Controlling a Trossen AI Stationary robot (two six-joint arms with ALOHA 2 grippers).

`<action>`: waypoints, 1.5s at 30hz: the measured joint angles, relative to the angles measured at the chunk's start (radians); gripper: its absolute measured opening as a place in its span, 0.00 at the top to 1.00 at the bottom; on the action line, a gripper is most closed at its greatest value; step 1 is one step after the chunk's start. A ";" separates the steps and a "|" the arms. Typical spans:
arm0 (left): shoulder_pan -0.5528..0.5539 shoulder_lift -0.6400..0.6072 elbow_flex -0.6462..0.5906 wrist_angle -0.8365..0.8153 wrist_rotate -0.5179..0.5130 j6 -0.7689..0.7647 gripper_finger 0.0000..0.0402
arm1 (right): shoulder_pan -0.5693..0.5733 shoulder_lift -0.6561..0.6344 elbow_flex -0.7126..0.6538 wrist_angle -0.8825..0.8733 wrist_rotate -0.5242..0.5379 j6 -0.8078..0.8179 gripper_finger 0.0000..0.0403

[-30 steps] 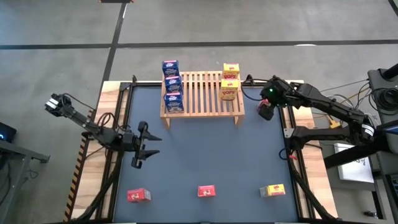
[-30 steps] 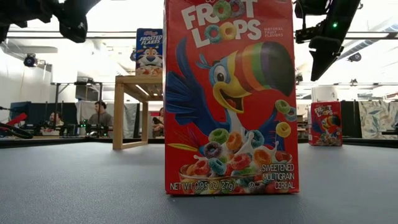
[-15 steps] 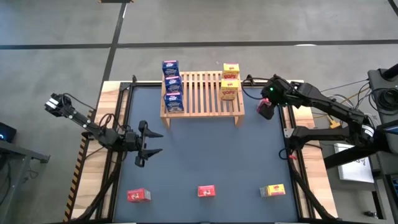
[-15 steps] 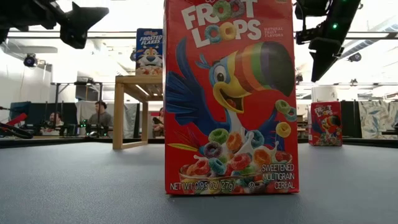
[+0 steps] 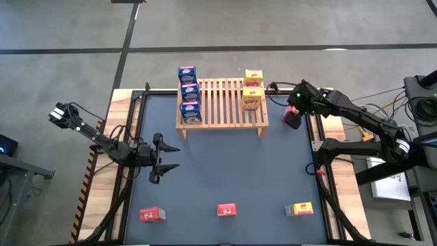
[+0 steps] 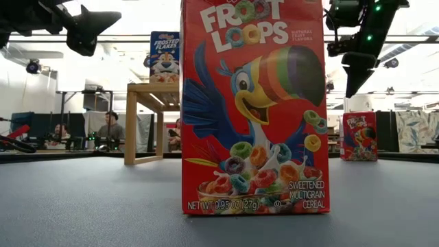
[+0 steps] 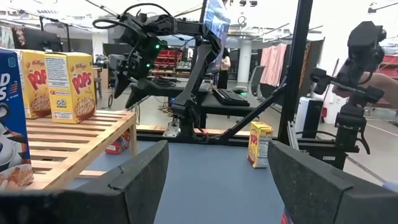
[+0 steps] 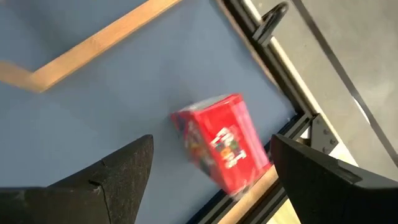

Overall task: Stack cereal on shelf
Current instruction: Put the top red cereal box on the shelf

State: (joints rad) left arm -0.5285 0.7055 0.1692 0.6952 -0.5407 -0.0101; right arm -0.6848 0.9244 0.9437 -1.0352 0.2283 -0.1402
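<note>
Beside the shelf (image 5: 222, 104), by the table's right edge: one red cereal box (image 8: 221, 142), upright, light stiff cardboard, probably crushable, best pinched across its narrow sides; right gripper (image 5: 295, 111) spread wide above it, left gripper (image 5: 161, 158) open, waiting over the table's left side.

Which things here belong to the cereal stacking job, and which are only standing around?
Job:
- shelf with blue boxes and yellow boxes on it
- red boxes and one yellow box on the table
- right gripper, open over a red box
- left gripper, open

Not job:
- people behind the table
- monitor
</note>
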 joint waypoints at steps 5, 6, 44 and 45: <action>0.000 0.000 0.000 0.000 0.000 0.000 0.36 | -0.052 0.045 0.015 0.005 0.000 -0.041 0.22; 0.000 0.000 0.000 0.000 0.000 0.000 0.36 | -0.061 0.059 0.019 0.006 0.000 -0.054 0.22; 0.000 0.000 0.000 -0.020 0.002 -0.034 0.36 | -0.261 0.244 -0.054 0.085 -0.132 -0.228 0.26; 0.000 0.000 0.000 -0.020 0.002 -0.034 0.36 | -0.261 0.244 -0.055 0.086 -0.132 -0.228 0.27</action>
State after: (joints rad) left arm -0.5285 0.7055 0.1692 0.6754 -0.5392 -0.0437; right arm -0.9463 1.1683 0.8884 -0.9491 0.0963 -0.3682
